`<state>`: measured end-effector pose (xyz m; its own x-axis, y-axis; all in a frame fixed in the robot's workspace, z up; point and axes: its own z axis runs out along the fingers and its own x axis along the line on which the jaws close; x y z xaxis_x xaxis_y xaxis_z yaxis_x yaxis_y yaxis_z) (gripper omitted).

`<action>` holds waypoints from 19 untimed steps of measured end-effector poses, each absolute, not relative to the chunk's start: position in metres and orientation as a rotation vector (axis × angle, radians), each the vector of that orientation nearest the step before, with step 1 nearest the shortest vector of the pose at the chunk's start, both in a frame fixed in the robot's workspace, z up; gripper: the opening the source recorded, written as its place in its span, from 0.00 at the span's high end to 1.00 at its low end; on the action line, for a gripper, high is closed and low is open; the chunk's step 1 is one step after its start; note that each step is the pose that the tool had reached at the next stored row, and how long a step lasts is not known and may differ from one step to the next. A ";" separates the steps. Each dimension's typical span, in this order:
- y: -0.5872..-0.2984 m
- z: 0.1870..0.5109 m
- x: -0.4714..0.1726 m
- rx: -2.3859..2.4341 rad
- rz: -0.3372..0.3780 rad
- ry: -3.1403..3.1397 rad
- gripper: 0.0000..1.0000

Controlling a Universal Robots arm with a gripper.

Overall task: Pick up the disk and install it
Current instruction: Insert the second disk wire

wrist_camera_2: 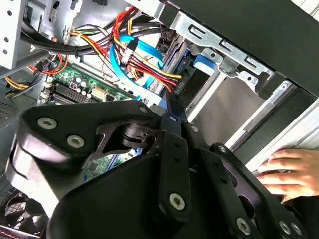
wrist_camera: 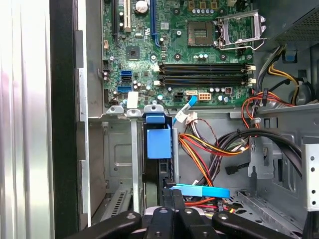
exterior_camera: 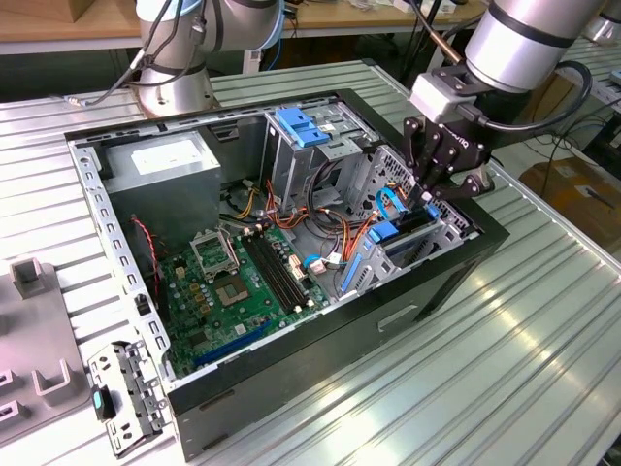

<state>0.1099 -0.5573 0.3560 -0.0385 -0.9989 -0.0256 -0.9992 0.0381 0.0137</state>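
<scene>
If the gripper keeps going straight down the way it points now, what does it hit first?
Most likely the disk, standing on edge in the metal drive bay at the computer case's front corner. In the first wrist view the gripper sits right over the disk's blue rail end. Depth is unclear, so it may already be touching.

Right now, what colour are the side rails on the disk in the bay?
Blue. The disk sits on edge in the bay, its blue rail end facing the camera; clearest in the first wrist view.

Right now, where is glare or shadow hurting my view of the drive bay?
First wrist view: the table beside the case is washed out, the disk evenly lit. Second wrist view: the pincer is a dark mass. Exterior view: sheen on the table.
</scene>
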 end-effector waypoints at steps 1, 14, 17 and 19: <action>-0.557 0.356 0.110 -2.172 0.043 2.257 0.89; -0.554 0.347 0.110 -2.188 0.047 2.244 0.89; -0.554 0.346 0.111 -2.195 0.048 2.239 0.89; -0.554 0.346 0.111 -2.197 0.048 2.237 0.89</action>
<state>0.1110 -0.5540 0.3455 -0.0183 -0.9995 -0.0252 -0.9997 0.0178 0.0181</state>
